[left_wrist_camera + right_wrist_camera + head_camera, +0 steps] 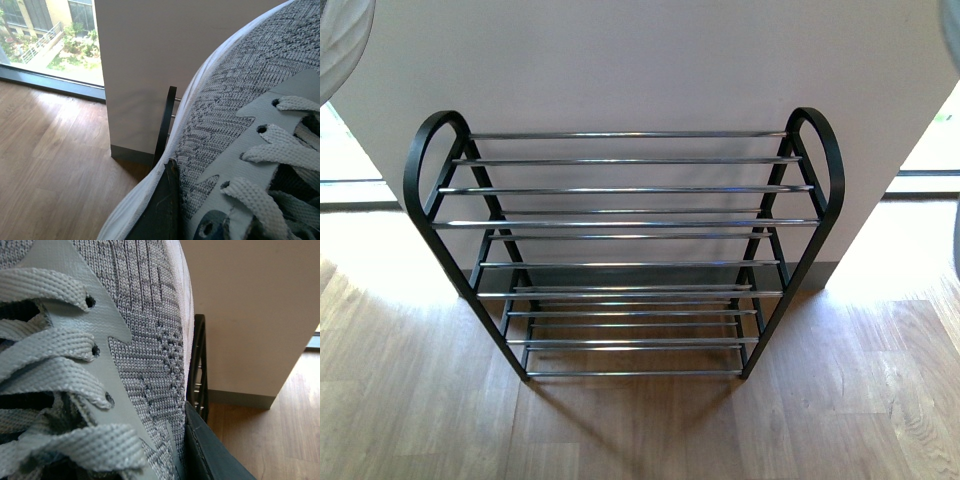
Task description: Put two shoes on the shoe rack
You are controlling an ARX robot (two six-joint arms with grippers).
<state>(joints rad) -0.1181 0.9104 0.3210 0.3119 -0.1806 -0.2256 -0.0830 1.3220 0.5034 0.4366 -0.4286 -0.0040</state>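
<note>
Grey knit fills both wrist views. The left gripper (161, 212) is clamped on the left-hand shoe (225, 125), and the right gripper (207, 450) grasps the right-hand shoe (145, 340); in each, one dark finger shows pressed against the shoe's side. The shoe rack (620, 222) stands on the wooden floor (420, 400) against the white wall (640, 60), every tier bare. Each shoe hangs near one end of its frame. We judge the pick-up done, with both placements still left.
</note>
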